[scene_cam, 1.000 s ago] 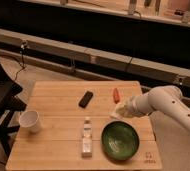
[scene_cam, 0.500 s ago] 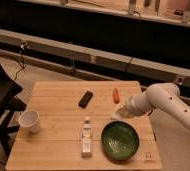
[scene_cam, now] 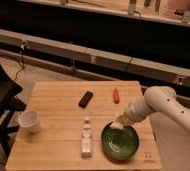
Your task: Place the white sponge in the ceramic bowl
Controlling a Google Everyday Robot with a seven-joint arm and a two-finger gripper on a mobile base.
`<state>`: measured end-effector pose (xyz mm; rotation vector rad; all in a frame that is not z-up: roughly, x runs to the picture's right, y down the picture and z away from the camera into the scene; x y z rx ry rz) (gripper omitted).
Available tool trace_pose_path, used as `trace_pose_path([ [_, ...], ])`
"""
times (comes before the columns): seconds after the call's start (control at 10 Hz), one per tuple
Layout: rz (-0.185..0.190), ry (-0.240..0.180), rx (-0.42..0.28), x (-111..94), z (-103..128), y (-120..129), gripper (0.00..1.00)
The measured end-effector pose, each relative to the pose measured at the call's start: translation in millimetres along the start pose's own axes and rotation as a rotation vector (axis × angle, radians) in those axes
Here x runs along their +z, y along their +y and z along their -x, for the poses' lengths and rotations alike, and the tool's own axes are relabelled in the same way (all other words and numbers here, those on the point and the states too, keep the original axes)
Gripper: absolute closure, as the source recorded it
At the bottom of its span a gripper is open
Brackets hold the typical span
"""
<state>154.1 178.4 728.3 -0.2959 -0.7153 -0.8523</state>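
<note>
The green ceramic bowl (scene_cam: 120,142) sits on the wooden table (scene_cam: 58,115) at the front right. My gripper (scene_cam: 120,121) comes in from the right on a white arm and hangs just above the bowl's far rim. It is opening to release the white sponge (scene_cam: 118,125), a small pale block at the bowl's back edge, slightly above the inside.
A clear plastic bottle (scene_cam: 86,138) lies left of the bowl. A black rectangular object (scene_cam: 86,98) and an orange-red object (scene_cam: 116,95) lie farther back. A white cup (scene_cam: 30,121) stands at the left. A dark chair (scene_cam: 0,107) is beside the table's left edge.
My gripper has moved forward and down with the sponge, from near the orange-red object to the bowl's far rim.
</note>
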Motion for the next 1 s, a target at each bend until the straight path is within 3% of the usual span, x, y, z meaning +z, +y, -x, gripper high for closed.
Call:
trace_pose_path([
  [0.3,0.006,0.011,-0.031,1,15,12,0.21],
  [0.7,0.001,0.006,-0.009,1,-3,-3,0.20],
  [1.0,0.005,0.009,-0.019,-1,8,8,0.20],
])
